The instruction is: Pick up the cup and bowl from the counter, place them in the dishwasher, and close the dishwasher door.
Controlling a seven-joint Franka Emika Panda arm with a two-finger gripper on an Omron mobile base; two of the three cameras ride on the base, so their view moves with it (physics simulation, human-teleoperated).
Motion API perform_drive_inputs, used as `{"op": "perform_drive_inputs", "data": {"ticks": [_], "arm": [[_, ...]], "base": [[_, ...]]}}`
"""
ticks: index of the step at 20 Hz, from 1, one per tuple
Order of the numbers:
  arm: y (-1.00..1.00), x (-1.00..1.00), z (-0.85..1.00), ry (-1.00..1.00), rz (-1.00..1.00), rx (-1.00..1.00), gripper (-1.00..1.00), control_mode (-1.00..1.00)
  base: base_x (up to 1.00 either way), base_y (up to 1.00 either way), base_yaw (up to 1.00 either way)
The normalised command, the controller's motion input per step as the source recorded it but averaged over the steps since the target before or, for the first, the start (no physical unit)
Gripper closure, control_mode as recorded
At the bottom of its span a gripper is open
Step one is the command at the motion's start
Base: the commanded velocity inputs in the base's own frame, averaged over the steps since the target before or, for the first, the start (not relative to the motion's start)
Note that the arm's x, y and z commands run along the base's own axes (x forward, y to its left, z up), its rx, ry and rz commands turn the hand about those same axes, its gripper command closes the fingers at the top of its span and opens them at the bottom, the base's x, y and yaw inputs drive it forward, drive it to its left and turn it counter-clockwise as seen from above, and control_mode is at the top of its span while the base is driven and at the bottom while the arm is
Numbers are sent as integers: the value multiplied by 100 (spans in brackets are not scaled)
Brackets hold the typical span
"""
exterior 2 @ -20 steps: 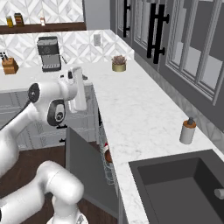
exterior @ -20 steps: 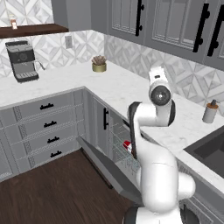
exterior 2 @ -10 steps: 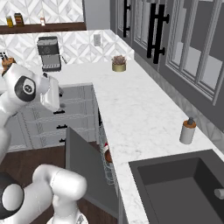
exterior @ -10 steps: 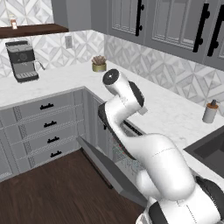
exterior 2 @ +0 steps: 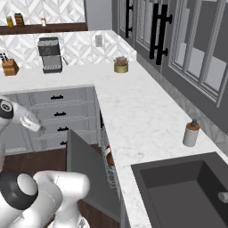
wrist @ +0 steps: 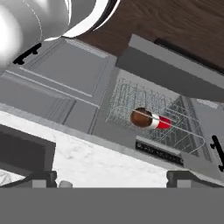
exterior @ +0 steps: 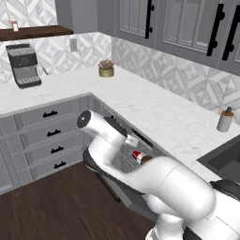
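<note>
In a rendered grey kitchen, the red cup (wrist: 162, 123) and the dark brown bowl (wrist: 141, 117) lie touching, side by side, in the silver wire rack (wrist: 131, 99) of the dishwasher (wrist: 159, 151), just right of centre in the hand view. The cup lies on its side, its white rim against the bowl. The dishwasher door (wrist: 168, 74) hangs partly lowered, a dark-grey panel running across the upper right of that view above the rack. The gripper (wrist: 111, 178) shows its two dark finger tips (wrist: 40, 178) near the bottom corners of the hand view, spread wide apart with nothing between them, well clear of the rack. In the left base view the cup (exterior: 137, 156) and bowl (exterior: 146, 160) peek out just right of centre, behind the white arm (exterior: 104, 134), which reaches low and left in front of the open unit, with the door (exterior: 104, 173) sloping below it. In the right base view the door (exterior 2: 87, 167) stands tilted at lower centre, the rack (exterior 2: 108, 164) just beside its right edge and the bowl (exterior 2: 109, 159) partly visible inside. The white marble counter (exterior 2: 133, 116) runs up the middle of that view, carrying a grey soap bottle (exterior 2: 191, 132) at right, a gold plant pot (exterior 2: 120, 65) near the top and a coffee machine (exterior 2: 49, 54) at upper left.
</note>
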Motion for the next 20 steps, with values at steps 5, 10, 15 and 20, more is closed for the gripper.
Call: {"op": "perform_drive_inputs", "data": {"ticks": [5,10,15,20], "arm": [[22,-63,-100,39,46,0,-100,-100],[43,0,-33,61,37,1,-100,-100],[79,29,-23,39,26,-7,-100,-100],[55,12,-68,0,0,-24,-100,-100]], "base": [[0,0,0],[0,0,0],[0,0,0],[0,0,0]]}}
